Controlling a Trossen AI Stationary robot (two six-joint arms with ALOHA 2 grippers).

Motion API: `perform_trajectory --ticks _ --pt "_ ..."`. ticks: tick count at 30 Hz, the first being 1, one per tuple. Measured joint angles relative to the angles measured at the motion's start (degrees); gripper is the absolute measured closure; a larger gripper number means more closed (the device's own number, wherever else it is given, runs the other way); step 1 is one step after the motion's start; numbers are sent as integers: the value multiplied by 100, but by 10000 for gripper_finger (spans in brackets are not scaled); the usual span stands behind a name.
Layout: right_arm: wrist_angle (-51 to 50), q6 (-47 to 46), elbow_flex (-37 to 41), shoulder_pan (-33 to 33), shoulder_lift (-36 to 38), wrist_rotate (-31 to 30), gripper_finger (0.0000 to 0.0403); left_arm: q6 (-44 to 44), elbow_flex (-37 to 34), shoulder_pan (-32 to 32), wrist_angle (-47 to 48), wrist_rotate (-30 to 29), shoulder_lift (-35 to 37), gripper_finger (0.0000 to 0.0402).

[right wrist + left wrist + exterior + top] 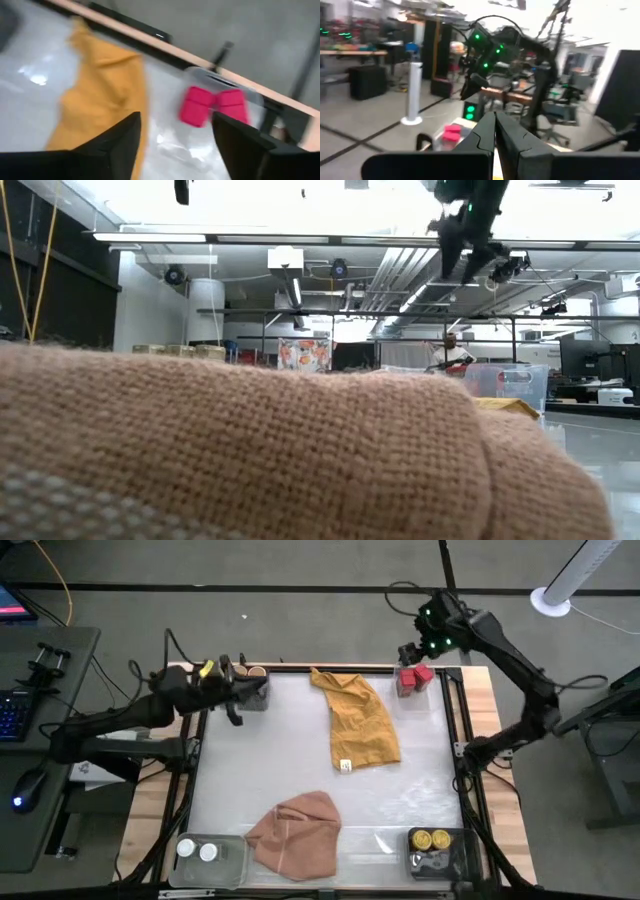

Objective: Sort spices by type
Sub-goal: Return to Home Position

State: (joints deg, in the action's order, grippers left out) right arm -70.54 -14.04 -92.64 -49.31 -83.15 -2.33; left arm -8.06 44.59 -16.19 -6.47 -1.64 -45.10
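Right tool (176, 120), released, by clear tray (198, 76) — 2 red tins (197, 106) inside; left tool (494, 118) clenched.

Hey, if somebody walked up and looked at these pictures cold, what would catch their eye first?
Probably the mustard cloth sprawled across the far middle of the table and the pink cloth bunched at the near edge, which fills most of the low view. Next, the two red tins side by side in the clear tray at the far right corner, with the right claw open above them.
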Motion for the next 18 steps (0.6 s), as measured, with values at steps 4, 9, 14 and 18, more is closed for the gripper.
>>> perform_trajectory --ticks 4,9,14,18 --pt "338 -200 463 886 524 68 237 -444 -248 83 -17 429 227 401" --pt "757 -701 1288 1946 807 83 382 -1203 -1385 706 -842 295 533 401" --pt "1501 -1288 2064 2644 832 202 391 -1610 -2482 1448 -1699 -428 939 401" --pt "2247 -1652 2423 2925 832 304 398 -1527 -3023 1668 -1706 -740 1493 401"
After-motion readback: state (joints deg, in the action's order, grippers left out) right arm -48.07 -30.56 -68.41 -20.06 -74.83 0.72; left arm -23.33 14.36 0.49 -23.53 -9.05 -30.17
